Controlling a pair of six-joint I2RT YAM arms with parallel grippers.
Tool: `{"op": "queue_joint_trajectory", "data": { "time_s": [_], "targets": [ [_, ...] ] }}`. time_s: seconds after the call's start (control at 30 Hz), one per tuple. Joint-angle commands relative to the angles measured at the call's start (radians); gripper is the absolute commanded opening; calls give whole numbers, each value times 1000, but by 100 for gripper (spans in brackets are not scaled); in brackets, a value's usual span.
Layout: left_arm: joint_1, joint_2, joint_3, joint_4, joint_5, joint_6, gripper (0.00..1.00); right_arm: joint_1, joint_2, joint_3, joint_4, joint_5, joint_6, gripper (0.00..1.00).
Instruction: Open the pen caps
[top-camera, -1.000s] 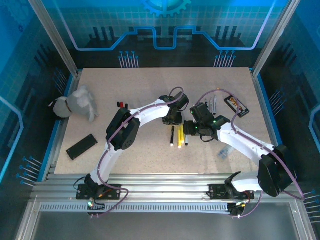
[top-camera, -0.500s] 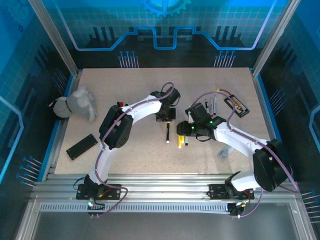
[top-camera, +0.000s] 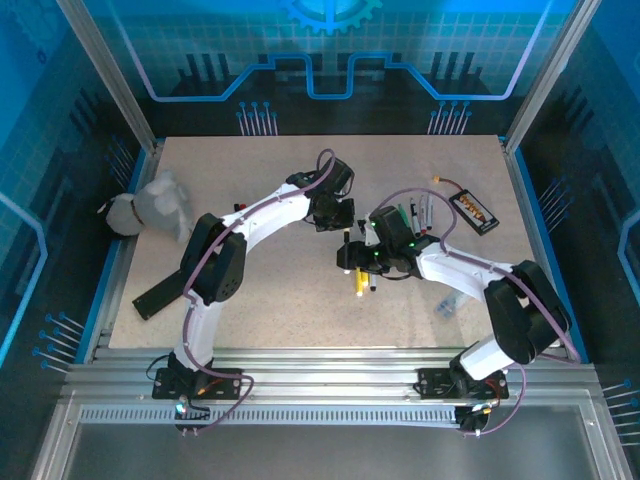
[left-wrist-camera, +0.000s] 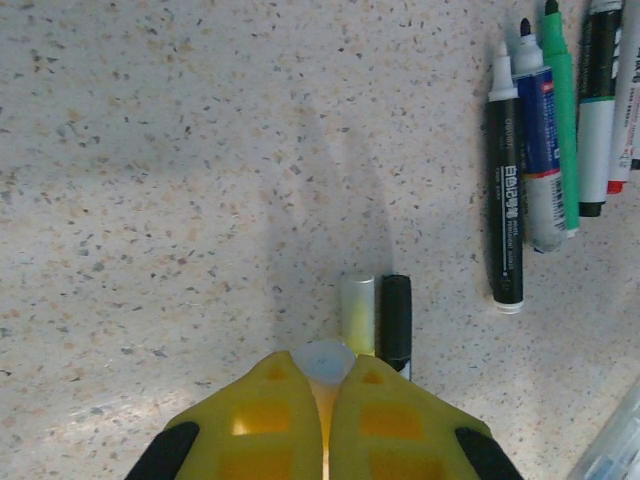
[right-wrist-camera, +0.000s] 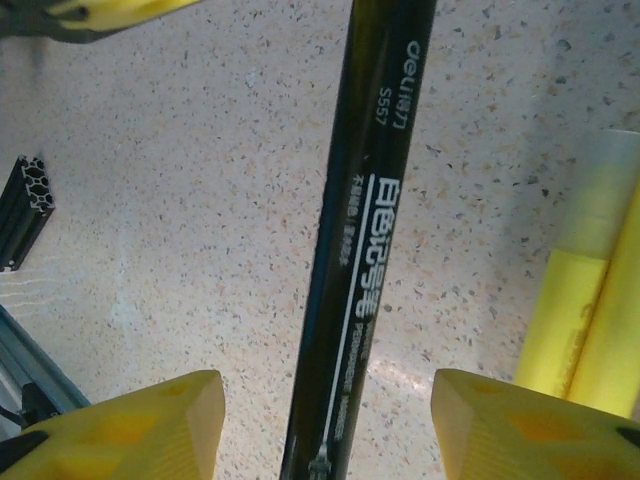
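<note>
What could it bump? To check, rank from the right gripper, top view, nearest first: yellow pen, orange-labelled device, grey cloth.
1. Yellow pen, close by the right gripper, on its near side.
2. Orange-labelled device, back right.
3. Grey cloth, left edge.

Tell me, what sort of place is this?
Probably a robotics lab test cell: a left arm and right arm at a speckled table, aluminium frame and blue panels around it, marker pens laid out.

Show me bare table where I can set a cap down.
Free: far strip between grey cloth and orange-labelled device; near strip between yellow pen and table edge. Crowded: centre, around left gripper, right gripper and pen row.
</note>
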Motion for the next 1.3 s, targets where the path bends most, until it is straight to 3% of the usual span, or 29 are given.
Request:
{"op": "queue_joint_trajectory", "data": {
  "time_s": [0.0, 0.03, 0.1, 0.27, 0.37, 0.47, 0.67, 0.77, 0.9, 1.03, 1.13, 1.27],
  "targets": [
    [-6, -50, -10, 13, 47, -22, 0, -1, 40, 17, 35, -29, 20, 51],
    [-6, -52, -10, 11, 47, -21, 0, -1, 46, 20, 41, -26, 24, 41],
    [-7, -57, -11, 7, 40, -17, 0, -2, 47, 26, 49, -8, 35, 0],
    [-6, -60, -23, -7, 19, -17, 0, -2, 27, 25, 58, -6, 17, 0],
    [-7, -66, -39, -6, 3, -16, 24, -3, 2, 4, 75, -19, 5, 0],
    [-6, -68, -49, -2, -2, -16, 29, -2, -13, -9, 78, -24, -1, 0],
    [-6, -65, -56, 9, -1, -18, 27, -2, -13, -12, 79, -21, 3, 0],
    [-6, -66, -57, 6, -7, -18, 20, -3, -13, -12, 78, -25, 3, 0],
    [-5, -62, -53, 4, -24, -16, 0, 1, -17, -18, 74, -29, 3, 0],
    [37, -41, 6, -32, -83, 10, 0, 16, -63, -55, 19, -69, 6, 0],
    [121, -10, 104, -66, -129, 35, 0, 102, -196, -147, -91, -111, 16, 0],
    [198, 97, 328, -156, -119, 66, 0, 267, -450, -297, -198, -63, 121, 0]
  ]
}}
